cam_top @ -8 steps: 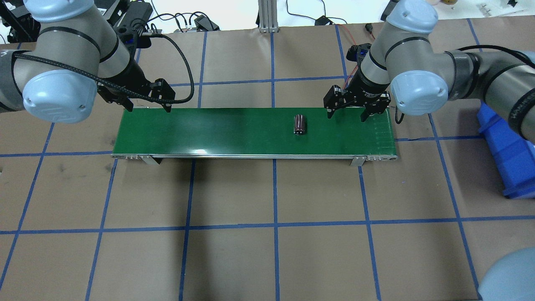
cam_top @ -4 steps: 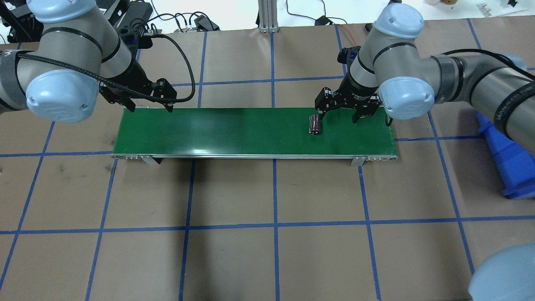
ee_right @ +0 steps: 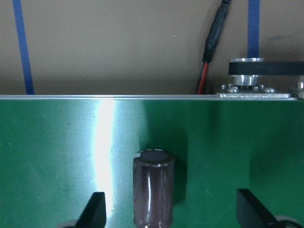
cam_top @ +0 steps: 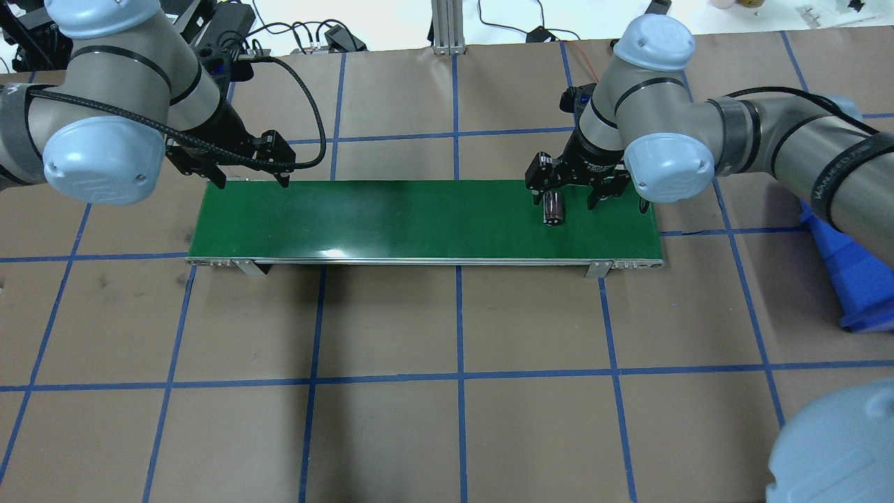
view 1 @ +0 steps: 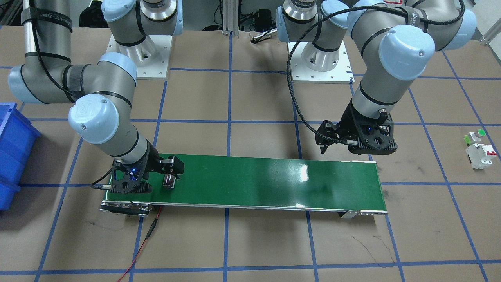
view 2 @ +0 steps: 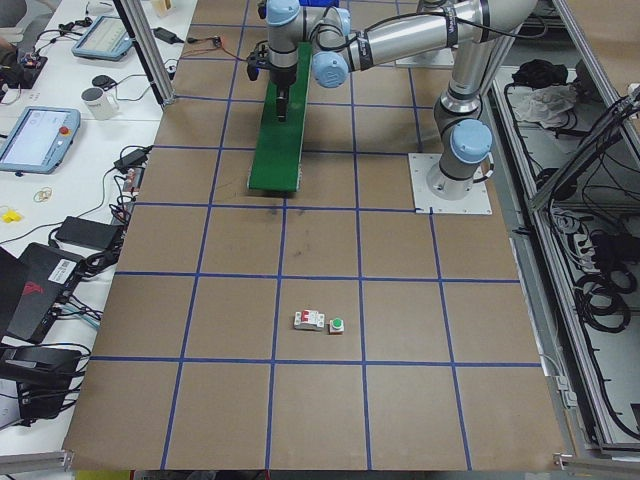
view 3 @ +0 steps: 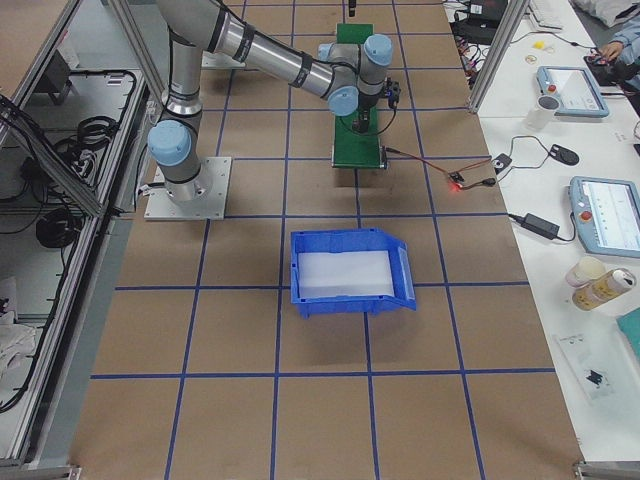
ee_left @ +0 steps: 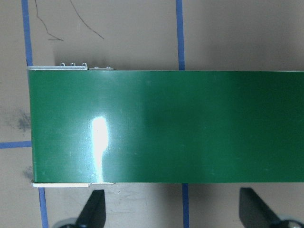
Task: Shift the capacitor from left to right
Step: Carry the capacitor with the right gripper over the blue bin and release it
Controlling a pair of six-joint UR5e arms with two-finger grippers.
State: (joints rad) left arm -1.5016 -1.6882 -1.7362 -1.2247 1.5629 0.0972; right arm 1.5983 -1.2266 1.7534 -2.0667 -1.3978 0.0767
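The capacitor (cam_top: 553, 208), a small glossy maroon-brown cylinder, lies on the green conveyor belt (cam_top: 391, 216) near its right end. My right gripper (cam_top: 567, 200) is open and low over the belt, with a finger on each side of the capacitor and not closed on it. The right wrist view shows the capacitor (ee_right: 153, 187) between the two fingertips (ee_right: 95, 209), nearer that one. In the front view the capacitor (view 1: 169, 181) sits beside my right gripper (view 1: 152, 182). My left gripper (cam_top: 253, 183) is open and empty at the far edge of the belt's left end.
A blue bin (cam_top: 852, 272) stands on the table right of the belt. A white breaker with a red switch (view 1: 480, 154) and a green-topped button (view 1: 475, 135) sit far off the belt's left end. A red wire (view 1: 145, 239) trails from the belt's right end.
The capacitor has travelled right along the belt. My right gripper has moved left and down to meet it and now straddles it. The left arm has hardly moved.
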